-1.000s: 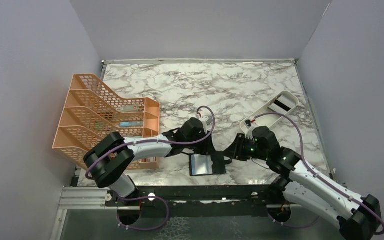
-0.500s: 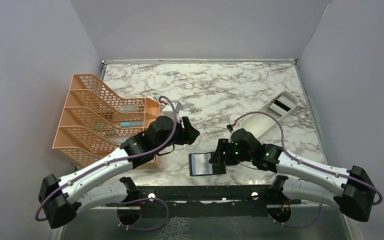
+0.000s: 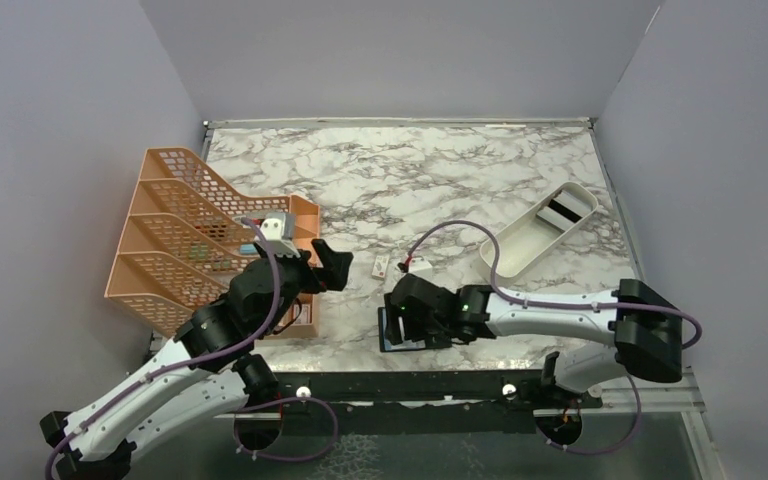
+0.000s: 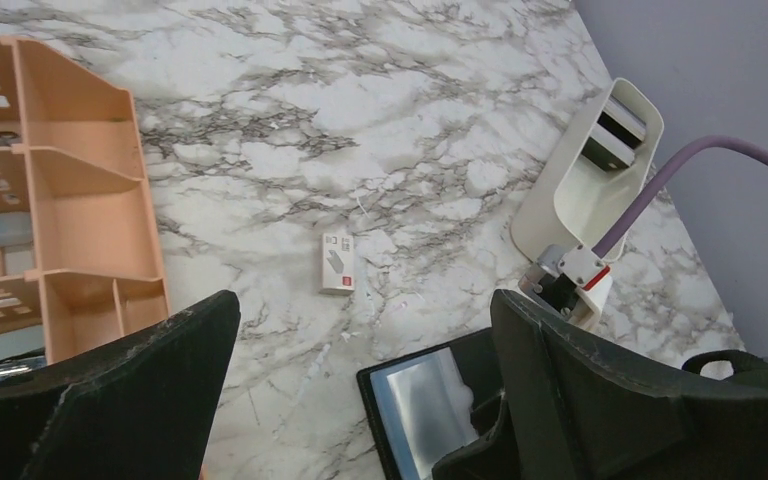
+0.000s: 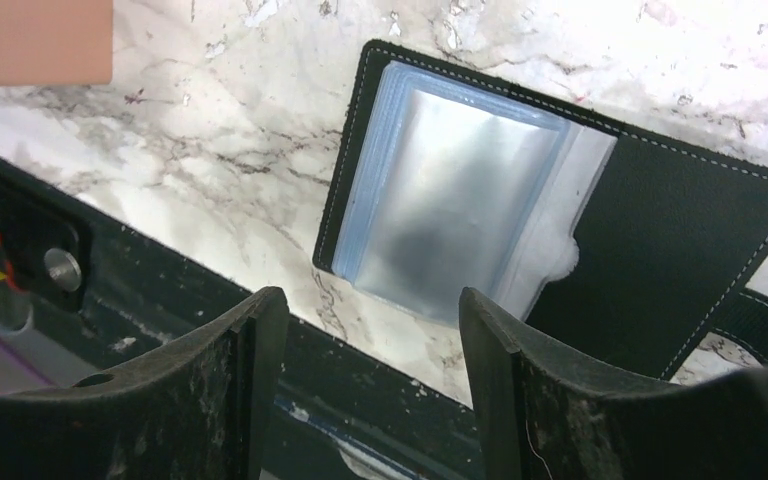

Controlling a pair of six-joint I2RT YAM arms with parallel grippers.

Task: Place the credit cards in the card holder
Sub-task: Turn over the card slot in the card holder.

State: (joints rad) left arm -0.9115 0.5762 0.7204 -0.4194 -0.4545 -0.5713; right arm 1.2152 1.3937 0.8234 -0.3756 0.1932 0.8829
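Observation:
The card holder lies open on the marble by the near edge, its black cover flat and its blue-grey clear sleeves up. My right gripper hangs open just above its near left part, and nothing sits between the fingers. My left gripper is open and empty, off to the left by the rack and well apart from the card holder. No credit cards show for certain. A dark flat thing lies in the tray's far end; I cannot tell what it is.
An orange mesh file rack stands at the left, close beside the left gripper. A small white piece with a red mark lies behind the card holder. A long white tray sits at the right. The black table frame runs under the right fingers.
The left gripper has left the card holder, swung back left toward the rack and opened. The right gripper has moved left across the card holder and opened. The white piece is uncovered.

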